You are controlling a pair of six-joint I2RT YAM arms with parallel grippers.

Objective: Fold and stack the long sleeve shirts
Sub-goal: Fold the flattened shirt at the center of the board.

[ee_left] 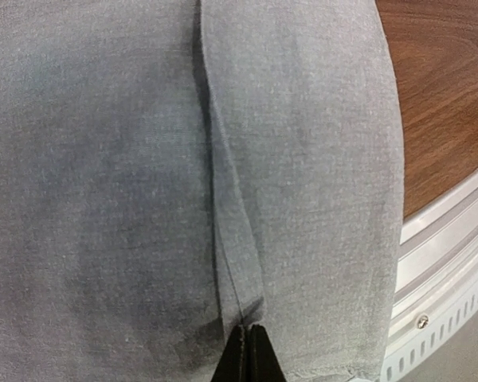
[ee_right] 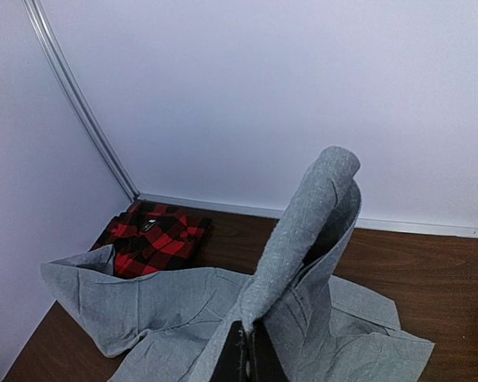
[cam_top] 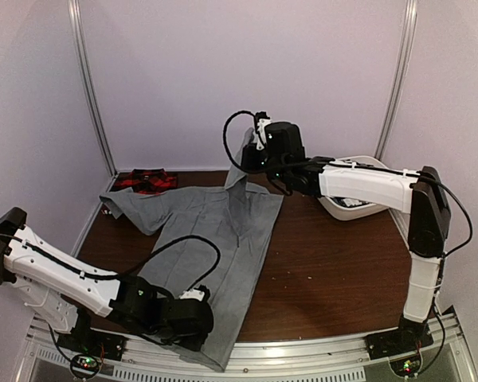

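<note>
Grey shirt (cam_top: 215, 231) on table (cam_top: 327, 263); left gripper (ee_left: 248, 333) clamped on near hem, right gripper (ee_right: 247, 330) clamped on raised far part; plaid shirt (cam_top: 146, 181) far-left.

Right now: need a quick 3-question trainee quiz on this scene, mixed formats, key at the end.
1. True or false: the right gripper holds part of the grey shirt raised above the table.
2. The plaid shirt lies in the: A far left corner; B near right corner; C middle.
3. What does the left gripper pinch?
Key: 1 true; 2 A; 3 the grey shirt's near edge.
</note>
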